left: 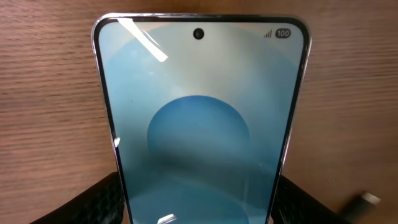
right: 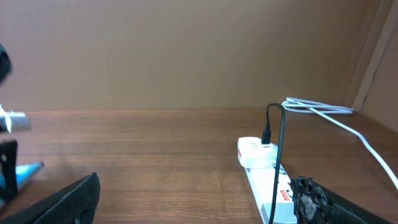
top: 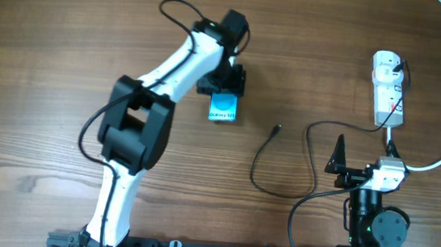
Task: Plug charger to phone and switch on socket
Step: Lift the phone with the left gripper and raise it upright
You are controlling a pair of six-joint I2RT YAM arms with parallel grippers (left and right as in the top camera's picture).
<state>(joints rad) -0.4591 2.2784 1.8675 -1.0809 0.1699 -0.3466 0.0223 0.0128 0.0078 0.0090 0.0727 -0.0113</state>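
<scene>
Right, the phone (top: 223, 107) is screen-up, a little left of centre and toward the far side of the table (top: 41, 49), with its white lettered band at the near end. My left gripper (left: 198, 180) is down over the phone's far end, one finger beside each long edge. In the wrist view the dark fingers (left: 93, 202) sit right against the sides, but I cannot tell whether they are pressing on it or only bracketing it.

The charger (top: 254, 166) is apart from the phone. Its connector tip (top: 277, 130) lies loose on the wood to the phone's right. The thin black cable loops nearward, swings back and runs right to the socket (top: 387, 91).

That socket sits at the far right of the table, and the cable's other end goes into a white adapter (right: 256, 152) at its far end. A thick white lead (right: 320, 108) curves along the right edge toward the far right corner.

My right gripper (right: 196, 183) hovers just near of the socket, released — fingers spread wide, holding nothing.
</scene>
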